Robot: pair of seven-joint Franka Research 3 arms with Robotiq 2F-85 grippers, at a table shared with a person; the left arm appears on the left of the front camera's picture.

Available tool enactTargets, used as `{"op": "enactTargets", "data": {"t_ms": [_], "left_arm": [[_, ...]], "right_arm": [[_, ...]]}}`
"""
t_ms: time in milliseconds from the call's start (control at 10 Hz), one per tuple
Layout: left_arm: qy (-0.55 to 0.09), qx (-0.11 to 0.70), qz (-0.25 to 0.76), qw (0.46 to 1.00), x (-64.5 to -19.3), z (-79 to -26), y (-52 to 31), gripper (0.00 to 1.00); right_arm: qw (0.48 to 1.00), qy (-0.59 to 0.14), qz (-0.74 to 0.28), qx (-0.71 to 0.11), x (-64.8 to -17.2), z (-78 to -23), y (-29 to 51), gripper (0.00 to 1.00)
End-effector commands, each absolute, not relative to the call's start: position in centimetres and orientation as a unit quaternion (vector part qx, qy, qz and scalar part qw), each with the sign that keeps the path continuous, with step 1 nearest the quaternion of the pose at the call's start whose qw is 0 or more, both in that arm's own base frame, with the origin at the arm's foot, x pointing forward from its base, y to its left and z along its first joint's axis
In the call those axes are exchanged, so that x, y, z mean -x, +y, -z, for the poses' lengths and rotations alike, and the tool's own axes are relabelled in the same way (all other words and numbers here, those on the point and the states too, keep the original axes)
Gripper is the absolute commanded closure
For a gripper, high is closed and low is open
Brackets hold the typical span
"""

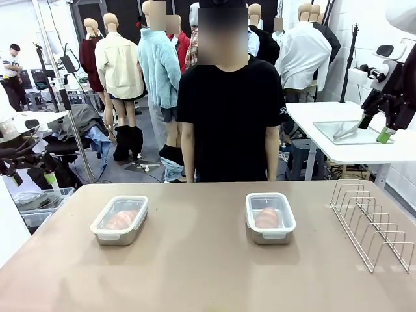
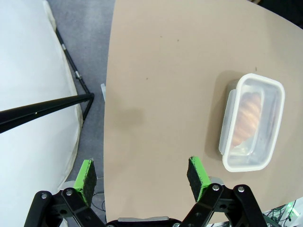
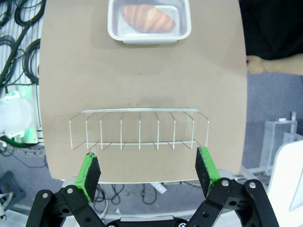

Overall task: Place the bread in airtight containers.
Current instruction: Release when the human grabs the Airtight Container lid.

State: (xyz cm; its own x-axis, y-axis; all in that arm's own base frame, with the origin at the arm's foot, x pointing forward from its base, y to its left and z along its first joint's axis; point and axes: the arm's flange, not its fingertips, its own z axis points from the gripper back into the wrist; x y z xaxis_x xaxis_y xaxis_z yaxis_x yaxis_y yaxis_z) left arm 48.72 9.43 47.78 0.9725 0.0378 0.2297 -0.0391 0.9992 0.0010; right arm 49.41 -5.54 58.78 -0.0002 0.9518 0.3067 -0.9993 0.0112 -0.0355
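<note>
Both croissants sit in lidded containers (image 1: 119, 220) (image 1: 270, 217) at frame centre – the task looks done. Both end effectors (image 2: 142, 178) (image 3: 149, 172) gape wide, empty – best kept clear of the worktop (image 1: 195, 273).

Two lidded containers (image 1: 119, 220) (image 1: 270, 217) hold croissants (image 1: 121, 219) (image 1: 267, 217) beside a wire rack (image 1: 374, 223).

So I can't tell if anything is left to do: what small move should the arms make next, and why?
Probably none beyond staying raised: both golden-brown croissants lie inside lidded plastic containers, and the left gripper and right gripper are open, empty.
</note>
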Motion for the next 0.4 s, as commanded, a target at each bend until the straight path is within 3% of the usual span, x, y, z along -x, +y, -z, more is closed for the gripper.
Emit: {"op": "enactTargets", "data": {"t_ms": [0,300], "left_arm": [[-0.12,-0.003,-0.021,0.993,-48.58,-47.75,9.6,0.0],[-0.12,-0.003,-0.021,0.993,-48.58,-47.75,9.6,0.0]], "right_arm": [[0.7,-0.114,-0.698,-0.095,-49.61,-58.97,-5.55,0.0],[0.7,-0.114,-0.698,-0.095,-49.61,-58.97,-5.55,0.0]]}}
